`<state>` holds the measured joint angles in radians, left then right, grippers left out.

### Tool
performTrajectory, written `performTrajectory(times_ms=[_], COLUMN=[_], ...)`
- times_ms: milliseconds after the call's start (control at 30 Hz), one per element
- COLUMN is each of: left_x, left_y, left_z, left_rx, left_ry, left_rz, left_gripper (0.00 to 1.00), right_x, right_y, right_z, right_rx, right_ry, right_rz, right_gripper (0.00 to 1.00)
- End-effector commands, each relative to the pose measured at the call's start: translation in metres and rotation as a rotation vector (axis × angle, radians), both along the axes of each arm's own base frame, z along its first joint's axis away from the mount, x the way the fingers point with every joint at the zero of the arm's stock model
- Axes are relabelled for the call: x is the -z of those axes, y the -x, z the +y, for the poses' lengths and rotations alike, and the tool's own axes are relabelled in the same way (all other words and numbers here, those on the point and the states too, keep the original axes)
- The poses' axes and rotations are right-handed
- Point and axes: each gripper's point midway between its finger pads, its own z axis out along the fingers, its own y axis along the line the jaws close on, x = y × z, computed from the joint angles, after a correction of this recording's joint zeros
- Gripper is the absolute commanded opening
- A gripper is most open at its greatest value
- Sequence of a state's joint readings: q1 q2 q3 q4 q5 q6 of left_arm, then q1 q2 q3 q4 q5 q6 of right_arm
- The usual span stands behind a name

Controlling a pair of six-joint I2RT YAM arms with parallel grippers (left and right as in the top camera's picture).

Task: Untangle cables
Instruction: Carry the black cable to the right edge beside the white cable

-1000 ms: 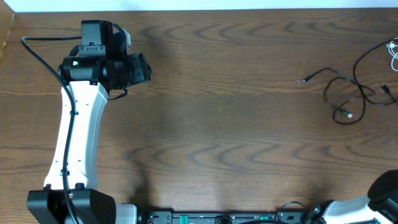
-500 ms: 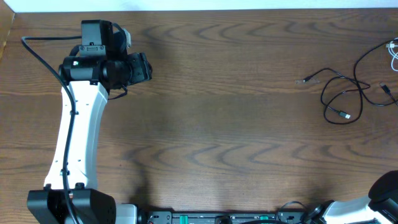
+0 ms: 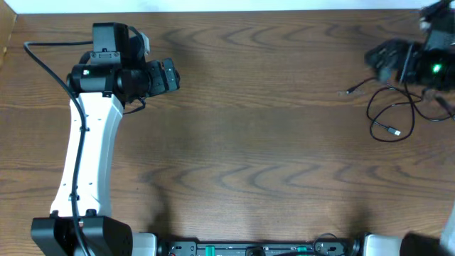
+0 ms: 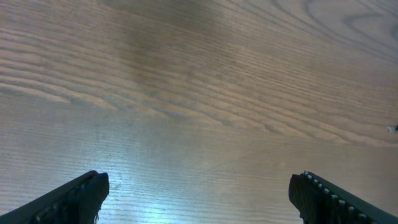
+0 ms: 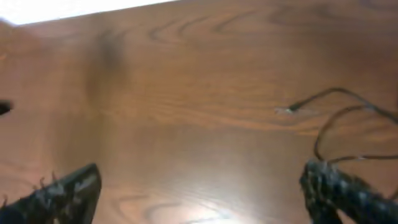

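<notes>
Overhead, the left hand (image 3: 170,76) is seen at the upper left of the wooden surface (image 3: 270,163), well apart from the cables (image 3: 389,114). The cables are laid in loose black loops near the right edge. One plug end (image 3: 350,92) is stretched out toward the middle of the surface, and a second is seen at the bottom of the loop. The right hand (image 3: 380,58) is shown blurred just above the cables. Whether they are touched cannot be told from this view.

In the left wrist view, the fingers (image 4: 74,198) are seen spread wide at the two lower corners, over bare wood grain.

In the right wrist view, which is smeared, the fingers (image 5: 65,190) are likewise seen spread wide. A thin black cable is seen curving at the right, just beyond the right-side finger. Its plug end is pointed left across the surface.
</notes>
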<state>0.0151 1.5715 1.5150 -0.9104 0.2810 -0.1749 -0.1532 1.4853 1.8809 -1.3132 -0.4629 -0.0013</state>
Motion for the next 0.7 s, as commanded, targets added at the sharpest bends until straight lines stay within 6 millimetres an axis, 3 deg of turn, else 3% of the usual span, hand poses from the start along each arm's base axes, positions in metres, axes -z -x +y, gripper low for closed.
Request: performTrajectory(times_ms=[0,100,200,233,267,533,667], left_x=[0.002,0.002,0.002,0.002,0.002,0.002,0.002], left_y=[-0.002,-0.002,-0.002,-0.002,-0.002,-0.002,-0.002], left_z=[0.002,0.002,0.002,0.002,0.002,0.002,0.002], left_rx=[0.004,0.004,0.004,0.004,0.004,0.004,0.004], left_ry=[-0.018,-0.018,-0.018,-0.018,-0.018,-0.018,-0.018], left_rz=[0.003,0.003,0.003,0.003,0.003,0.003,0.003], left_gripper=[0.98,0.98,0.98,0.98,0.98,0.98,0.98], right_x=[-0.018,-0.015,-0.011,-0.006,-0.002,0.007,-0.005], right_y=[0.037,0.064,0.072,0.074,0.073,0.071,0.054], right_z=[0.034,0.056,0.060,0.051,0.044,0.023,0.022], right_rx=[-0.057,-0.089,-0.105,-0.085,-0.058,-0.005,-0.086], right_ry=[-0.030,-0.062,-0.043,0.007,0.041,0.162,0.236], right_rz=[0.005,0.082,0.105,0.120,0.128,0.144,-0.010], right_gripper=[0.99,0.99,0.99,0.86,0.99,0.99,0.99])
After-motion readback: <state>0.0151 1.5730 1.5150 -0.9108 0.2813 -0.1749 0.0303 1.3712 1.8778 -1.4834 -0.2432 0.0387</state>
